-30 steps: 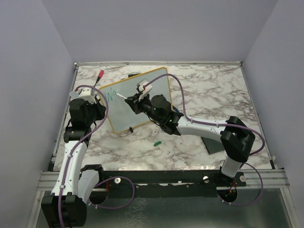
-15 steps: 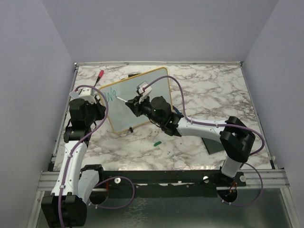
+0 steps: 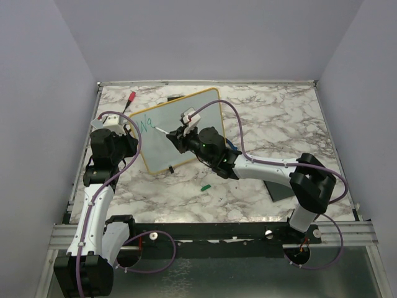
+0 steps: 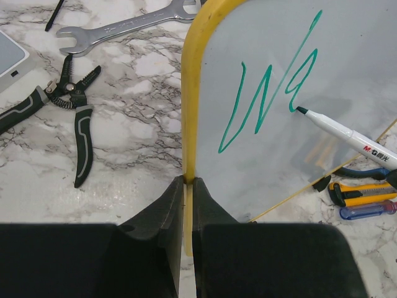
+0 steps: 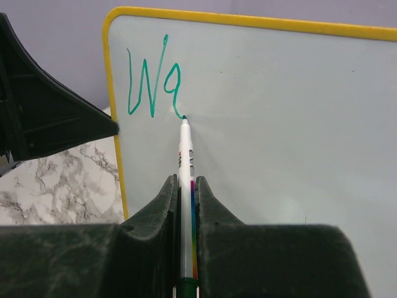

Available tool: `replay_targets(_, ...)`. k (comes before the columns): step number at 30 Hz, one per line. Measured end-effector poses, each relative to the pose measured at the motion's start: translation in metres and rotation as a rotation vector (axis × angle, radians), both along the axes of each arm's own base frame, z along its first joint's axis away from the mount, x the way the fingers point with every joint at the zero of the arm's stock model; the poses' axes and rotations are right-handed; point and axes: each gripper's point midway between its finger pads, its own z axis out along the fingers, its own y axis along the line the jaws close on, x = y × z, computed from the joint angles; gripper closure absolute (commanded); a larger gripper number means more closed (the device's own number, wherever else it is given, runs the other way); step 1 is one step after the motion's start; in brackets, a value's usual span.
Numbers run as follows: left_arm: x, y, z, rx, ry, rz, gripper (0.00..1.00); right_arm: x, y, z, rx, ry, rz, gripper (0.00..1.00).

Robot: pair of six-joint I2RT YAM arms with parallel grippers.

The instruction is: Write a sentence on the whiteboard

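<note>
The whiteboard (image 3: 186, 121) with its yellow frame stands tilted on the marble table; it also shows in the left wrist view (image 4: 347, 81) and the right wrist view (image 5: 298, 112). Only the teal letters "Wa" (image 5: 152, 84) of the sentence are on it, near its left edge (image 4: 273, 93) (image 3: 146, 123). My left gripper (image 4: 189, 183) is shut on the board's yellow left edge (image 3: 128, 138). My right gripper (image 5: 186, 180) is shut on a white marker (image 5: 185, 167), whose teal tip touches the board just below the "a" (image 4: 344, 133) (image 3: 162, 129).
A green marker cap (image 3: 205, 185) lies on the table in front of the board. A red-tipped tool (image 3: 131, 97) lies at the back left. A wrench (image 4: 136, 23) and pliers (image 4: 77, 118) lie left of the board; a utility knife (image 4: 360, 189) lies in front of it. A black pad (image 3: 279, 186) lies right.
The marker tip has moved slightly right and down, finishing the tail of the "a". The left gripper and the board have not moved.
</note>
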Motion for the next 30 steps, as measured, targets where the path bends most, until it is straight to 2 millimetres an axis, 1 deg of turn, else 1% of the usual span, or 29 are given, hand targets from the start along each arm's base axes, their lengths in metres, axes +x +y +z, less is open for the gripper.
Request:
replay_targets(3,0.000,0.000,0.000,0.000,0.000,0.000,0.91,0.000,-0.001,0.003,0.003,-0.004,-0.006,0.99)
replay_targets(6,0.000,0.000,0.000,-0.001,-0.001,-0.001,0.91,-0.002,-0.006,0.011,0.012,-0.018,-0.005,0.99)
replay_targets(7,0.000,0.000,0.000,-0.001,-0.001,-0.002,0.91,-0.005,-0.008,0.014,0.016,-0.023,0.006,0.99)
replay_targets(10,0.000,-0.001,0.001,-0.001,-0.002,-0.002,0.91,-0.020,-0.016,0.033,0.048,-0.048,0.059,0.99)
replay_targets(13,-0.001,-0.001,0.001,-0.001,-0.003,-0.003,0.91,-0.036,-0.024,0.061,0.103,-0.086,0.114,0.99)
replay_targets(16,-0.001,-0.001,0.001,-0.001,-0.003,-0.003,0.91,-0.045,-0.029,0.078,0.140,-0.113,0.138,0.99)
replay_targets(19,-0.001,-0.001,0.001,-0.001,-0.003,-0.003,0.91,-0.049,-0.032,0.078,0.143,-0.114,0.147,0.99)
replay_targets(26,-0.001,-0.001,0.001,-0.001,-0.003,-0.003,0.91,-0.054,-0.036,0.053,0.094,-0.098,0.163,0.99)
replay_targets(30,-0.001,-0.001,0.001,-0.001,-0.003,-0.003,0.91,-0.056,-0.035,0.052,0.086,-0.106,0.179,0.99)
